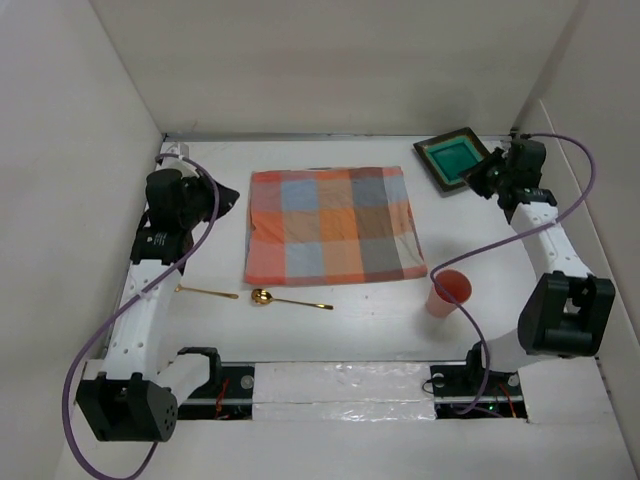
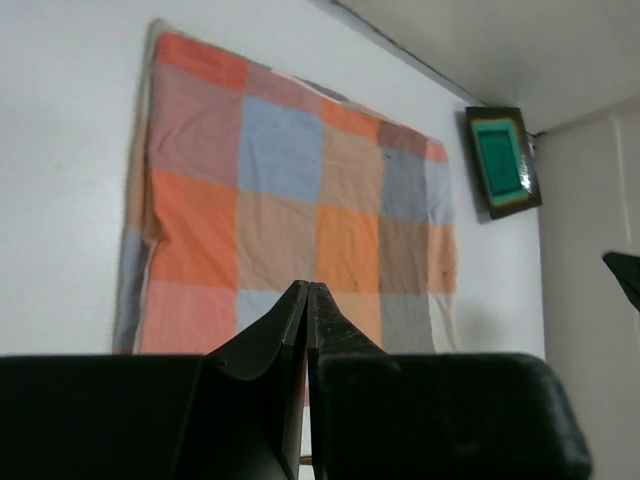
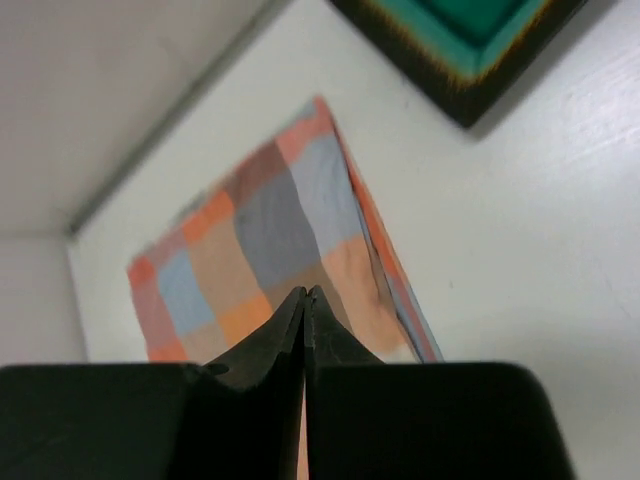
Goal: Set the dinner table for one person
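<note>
The white dinner table (image 1: 210, 330) carries an orange-and-grey checked cloth mat (image 1: 333, 223) lying flat in the middle; the mat also shows in the left wrist view (image 2: 290, 200) and the right wrist view (image 3: 260, 240). A gold spoon (image 1: 285, 299) and a gold utensil (image 1: 207, 291) lie near the mat's front left corner. A pink cup (image 1: 448, 292) stands at the front right. A square green dish with a dark rim (image 1: 452, 159) sits at the back right. My left gripper (image 1: 232, 197) is shut and empty, left of the mat. My right gripper (image 1: 470, 180) is shut and empty, beside the dish.
White walls close in the table at the back and both sides. A purple cable runs along each arm. The arm bases (image 1: 330, 385) stand at the near edge.
</note>
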You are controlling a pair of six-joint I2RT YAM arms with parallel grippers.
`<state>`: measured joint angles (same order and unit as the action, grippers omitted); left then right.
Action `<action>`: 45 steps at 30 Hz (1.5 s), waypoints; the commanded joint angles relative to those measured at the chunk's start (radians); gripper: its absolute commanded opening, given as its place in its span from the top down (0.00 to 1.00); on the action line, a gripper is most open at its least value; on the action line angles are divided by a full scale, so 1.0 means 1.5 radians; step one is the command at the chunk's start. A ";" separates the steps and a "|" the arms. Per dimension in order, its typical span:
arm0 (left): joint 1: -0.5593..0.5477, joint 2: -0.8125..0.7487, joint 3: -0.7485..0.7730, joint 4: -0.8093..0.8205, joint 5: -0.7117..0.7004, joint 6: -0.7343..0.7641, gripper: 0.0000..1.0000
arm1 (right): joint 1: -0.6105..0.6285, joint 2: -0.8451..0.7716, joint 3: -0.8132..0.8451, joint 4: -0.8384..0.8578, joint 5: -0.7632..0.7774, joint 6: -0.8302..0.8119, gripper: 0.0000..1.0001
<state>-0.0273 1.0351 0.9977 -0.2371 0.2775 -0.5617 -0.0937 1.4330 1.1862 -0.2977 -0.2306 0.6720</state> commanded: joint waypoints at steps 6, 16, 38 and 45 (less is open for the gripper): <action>-0.006 -0.001 -0.020 0.023 0.090 0.018 0.88 | -0.064 0.166 0.017 0.235 0.080 0.166 0.53; -0.006 0.005 -0.063 0.051 0.118 0.014 0.66 | -0.085 0.339 0.094 0.231 0.120 0.259 0.45; -0.006 0.072 -0.015 0.079 0.077 0.003 0.69 | -0.073 0.538 0.168 0.237 0.086 0.407 0.72; -0.006 0.074 -0.015 0.072 0.072 0.004 0.70 | -0.073 0.503 0.145 0.364 0.084 0.399 1.00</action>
<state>-0.0334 1.1492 0.9321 -0.1551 0.3893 -0.5579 -0.2012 2.2108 1.4269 0.1825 -0.1417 1.2686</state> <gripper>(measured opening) 0.300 0.061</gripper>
